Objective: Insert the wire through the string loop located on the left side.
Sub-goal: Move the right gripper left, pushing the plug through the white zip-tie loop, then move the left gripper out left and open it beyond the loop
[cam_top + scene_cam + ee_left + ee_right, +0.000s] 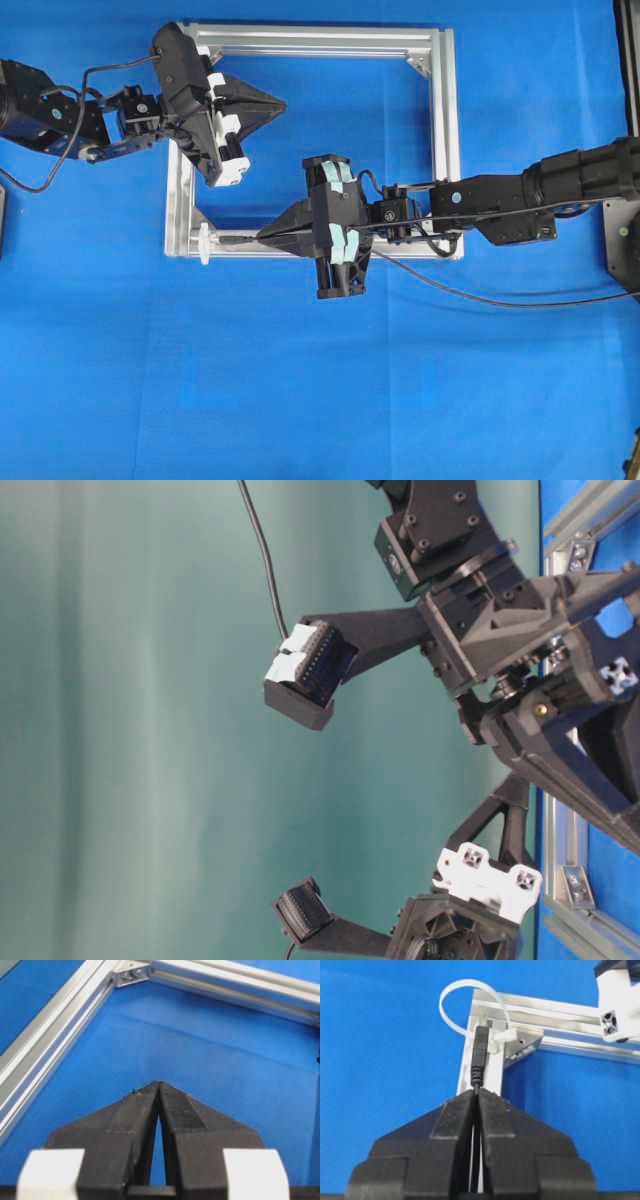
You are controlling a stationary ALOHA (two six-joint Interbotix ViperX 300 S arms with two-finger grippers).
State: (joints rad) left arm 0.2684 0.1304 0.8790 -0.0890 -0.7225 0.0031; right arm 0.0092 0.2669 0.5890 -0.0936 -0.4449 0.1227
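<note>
We see a square silver aluminium frame point(440, 150) lying flat on the blue cloth surface point(300, 400). At its lower left corner, a thin white string loop point(465, 1005) arches out from the rail beside a silver corner bracket point(522, 1050). Moving rightward, we find the left gripper point(159, 1091) hovering over the blue cloth inside the frame's upper left part, its black fingers clenched together on nothing. Further right, the right gripper point(477, 1097) lies along the bottom rail, jaws clamped on the long thin black wire point(480, 295), which trails off to the right. The wire's dark plug tip point(480, 1052) points at the loop, just short of it; nothing blocks the gap between them.
</note>
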